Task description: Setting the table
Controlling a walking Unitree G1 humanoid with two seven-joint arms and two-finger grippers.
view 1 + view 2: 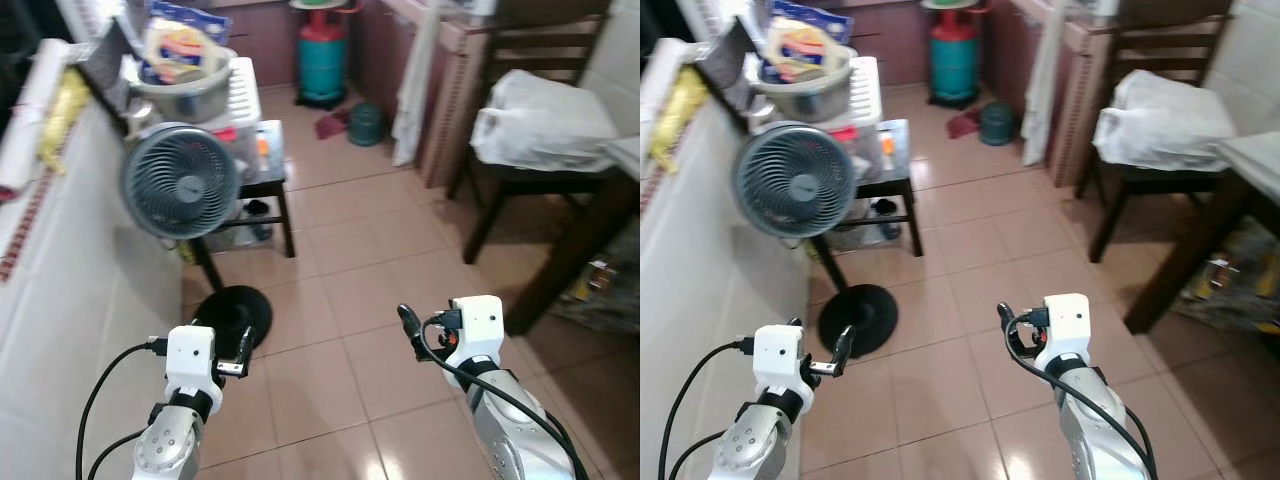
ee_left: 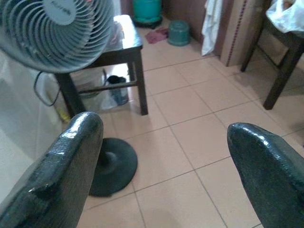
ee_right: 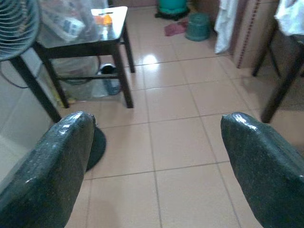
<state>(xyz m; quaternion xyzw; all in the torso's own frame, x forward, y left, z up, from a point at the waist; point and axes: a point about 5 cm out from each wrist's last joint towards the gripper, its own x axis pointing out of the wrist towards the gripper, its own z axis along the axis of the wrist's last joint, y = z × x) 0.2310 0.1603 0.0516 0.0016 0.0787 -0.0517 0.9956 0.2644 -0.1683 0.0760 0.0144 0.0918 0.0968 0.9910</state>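
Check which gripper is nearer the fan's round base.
Left. The left gripper hangs open just beside the fan base on the floor; the right gripper, also open, is off to the base's right over bare tiles.

Dining table (image 1: 1252, 152), right edge of my head view, middle height. I see one corner only: pale top, level, on a dark wooden leg running down to the tiled floor. It stands just beside a dark wooden chair (image 1: 1160, 42). I cannot tell what lies on the top.

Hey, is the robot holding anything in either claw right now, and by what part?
Nothing. The left claw and right claw are both open, the left beside the fan's base and the right over bare floor tiles.
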